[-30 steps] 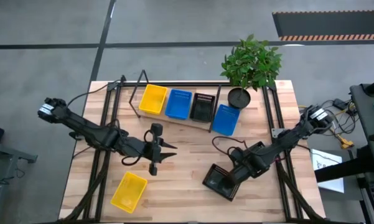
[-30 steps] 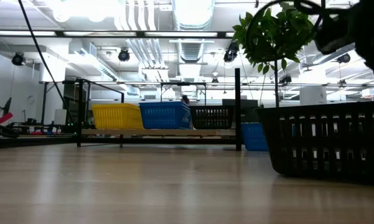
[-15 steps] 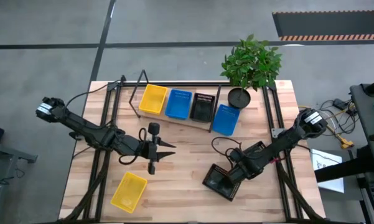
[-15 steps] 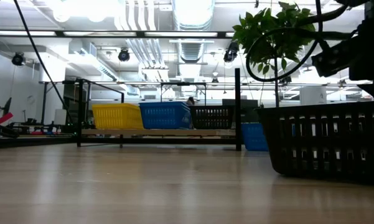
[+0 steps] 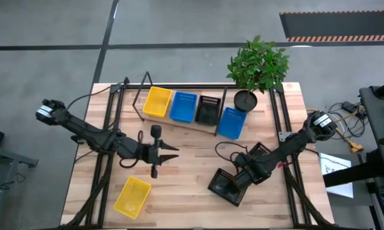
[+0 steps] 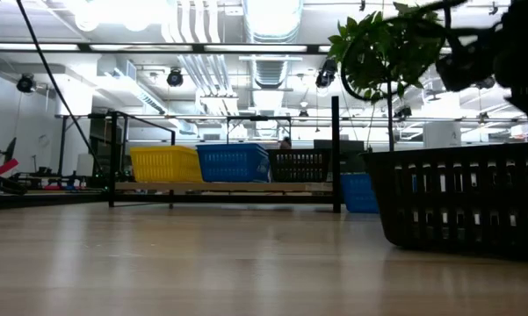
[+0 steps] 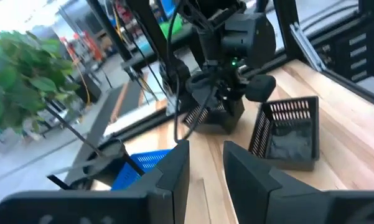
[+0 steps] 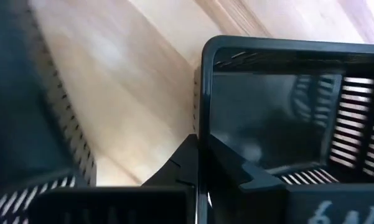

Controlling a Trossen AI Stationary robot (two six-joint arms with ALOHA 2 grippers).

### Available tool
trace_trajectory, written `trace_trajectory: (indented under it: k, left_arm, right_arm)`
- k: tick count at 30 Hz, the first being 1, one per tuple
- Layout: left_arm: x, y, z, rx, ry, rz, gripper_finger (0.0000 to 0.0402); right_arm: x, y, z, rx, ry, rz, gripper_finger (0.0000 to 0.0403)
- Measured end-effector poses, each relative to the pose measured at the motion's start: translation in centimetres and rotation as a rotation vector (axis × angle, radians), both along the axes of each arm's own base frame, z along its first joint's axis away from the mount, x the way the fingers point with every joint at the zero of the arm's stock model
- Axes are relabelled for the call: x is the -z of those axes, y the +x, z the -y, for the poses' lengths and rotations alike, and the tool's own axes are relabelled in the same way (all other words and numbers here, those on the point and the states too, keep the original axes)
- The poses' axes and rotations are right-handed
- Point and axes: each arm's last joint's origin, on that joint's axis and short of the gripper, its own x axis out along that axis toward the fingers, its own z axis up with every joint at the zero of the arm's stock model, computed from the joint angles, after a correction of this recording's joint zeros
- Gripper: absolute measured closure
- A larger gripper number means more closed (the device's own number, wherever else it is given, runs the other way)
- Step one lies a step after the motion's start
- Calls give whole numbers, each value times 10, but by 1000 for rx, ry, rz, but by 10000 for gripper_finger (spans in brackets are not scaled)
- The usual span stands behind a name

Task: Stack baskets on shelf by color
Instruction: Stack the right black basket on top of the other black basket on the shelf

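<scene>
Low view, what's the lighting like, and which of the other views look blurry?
Low view: bright ceiling lights glare overhead, so the near black basket reads as a dark silhouette. Left wrist view: the left tool is soft and blurred up close. Right wrist view: the basket's rim is sharp, its floor glossy.

Left arm: dark, slim, jointed links; pale grey cap at its outer end, toward 9 o'clock.
Left gripper: two black tapered fingers, flat-sided with angular edges.
Right arm: dark links; light grey cap at the outer joint; thin black cable looping beside it.
Right wrist housing: black, rounded, one small green light.
</scene>
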Motion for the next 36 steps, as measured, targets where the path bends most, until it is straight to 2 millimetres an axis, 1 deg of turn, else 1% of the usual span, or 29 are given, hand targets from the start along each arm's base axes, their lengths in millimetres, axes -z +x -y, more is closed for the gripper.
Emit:
trace_trajectory:
  k: [2, 5, 8, 11, 14, 19, 24, 28, 32, 36]
  left_arm:
    - [1, -4, -2, 1, -1, 14, 320]
    - [2, -11, -5, 1, -15, 46, 320]
    - [5, -18, -8, 0, -31, 72, 320]
    - [9, -22, -10, -3, -47, 67, 320]
    - [10, -26, -12, -3, -62, 95, 320]
    - [9, -33, -15, -3, -75, 121, 320]
    - [7, -34, -15, -1, -81, 131, 320]
    - [7, -35, -14, 0, -82, 129, 320]
    - [5, -39, -11, 23, -90, 130, 320]
    - [0, -48, -7, 63, -105, 152, 320]
  right_arm:
    - [-10, 1, -1, -23, 7, -26, 391]
    - [-29, 3, -4, -73, 21, -58, 391]
    - [-52, 7, -10, -178, 64, -50, 391]
    - [-75, 15, -17, -289, 117, 19, 391]
    - [-98, 23, -21, -365, 154, 101, 391]
    - [-128, 35, -30, -501, 232, 277, 391]
    - [-143, 51, -40, -666, 254, 466, 393]
    - [-150, 65, -47, -810, 176, 588, 394]
    - [-159, 79, -44, -840, 23, 627, 394]
    - [-166, 95, -33, -832, -76, 649, 394]
